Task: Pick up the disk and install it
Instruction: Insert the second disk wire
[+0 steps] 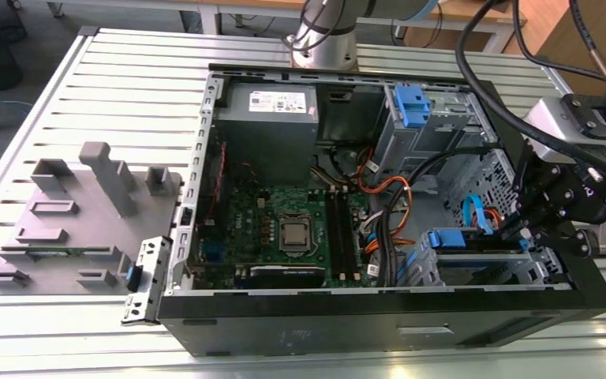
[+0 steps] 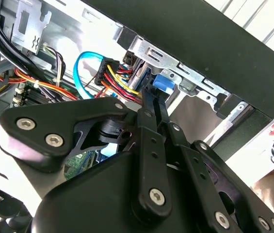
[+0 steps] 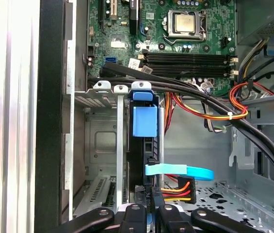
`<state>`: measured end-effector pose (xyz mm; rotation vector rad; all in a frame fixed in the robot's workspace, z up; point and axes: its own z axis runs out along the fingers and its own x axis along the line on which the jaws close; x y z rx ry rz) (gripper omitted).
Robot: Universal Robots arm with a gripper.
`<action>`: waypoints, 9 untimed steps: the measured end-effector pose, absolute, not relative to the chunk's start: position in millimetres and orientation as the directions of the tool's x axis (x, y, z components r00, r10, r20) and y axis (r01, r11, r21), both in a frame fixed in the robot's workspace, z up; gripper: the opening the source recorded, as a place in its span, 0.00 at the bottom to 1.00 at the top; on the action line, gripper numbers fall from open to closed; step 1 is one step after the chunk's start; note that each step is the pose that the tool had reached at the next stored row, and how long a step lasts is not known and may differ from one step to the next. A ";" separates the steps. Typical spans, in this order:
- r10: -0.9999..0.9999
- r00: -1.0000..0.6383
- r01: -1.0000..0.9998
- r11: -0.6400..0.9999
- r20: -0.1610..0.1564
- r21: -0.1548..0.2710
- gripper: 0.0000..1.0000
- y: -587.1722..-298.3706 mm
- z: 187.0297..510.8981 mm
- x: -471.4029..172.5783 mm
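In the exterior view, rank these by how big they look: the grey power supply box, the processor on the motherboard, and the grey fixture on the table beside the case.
1. Grey fixture, largest.
2. Grey power supply box, clearly smaller.
3. Processor, by far the smallest.

Your arm [image 1: 587, 142] is reaching down on the exterior view's right, wrist bent over, and the gripper [image 3: 151, 206] is holding its jaws drawn close together, pointing downward.

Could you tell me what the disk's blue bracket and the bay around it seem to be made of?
The disk's blue bracket looks like matte moulded plastic, going by its even colour. The bay appears to be bare sheet metal: dull grey, stamped and perforated.
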<state>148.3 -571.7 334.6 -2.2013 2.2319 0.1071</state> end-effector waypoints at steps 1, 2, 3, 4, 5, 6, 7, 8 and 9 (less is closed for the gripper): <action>-0.999 -0.015 -0.999 0.013 -0.052 0.045 0.16 -571.7 335.7 148.2; -0.999 -0.015 -0.999 0.013 -0.052 0.045 0.16 -571.7 336.7 148.2; -0.998 -0.015 -0.999 0.013 -0.053 0.045 0.16 -571.6 336.6 148.2; -0.998 -0.015 -0.999 0.013 -0.053 0.045 0.16 -571.3 336.7 148.2; -0.999 -0.015 -0.999 0.013 -0.053 0.045 0.16 -570.6 336.9 148.2; -0.999 -0.015 -0.999 0.013 -0.053 0.045 0.16 -569.6 336.9 148.2; -0.999 -0.015 -0.999 0.013 -0.053 0.045 0.16 -568.4 336.8 148.2; -0.999 -0.015 -0.999 0.013 -0.053 0.045 0.16 -567.6 336.8 148.1; -0.999 -0.015 -0.999 0.013 -0.053 0.045 0.16 -567.1 336.8 148.1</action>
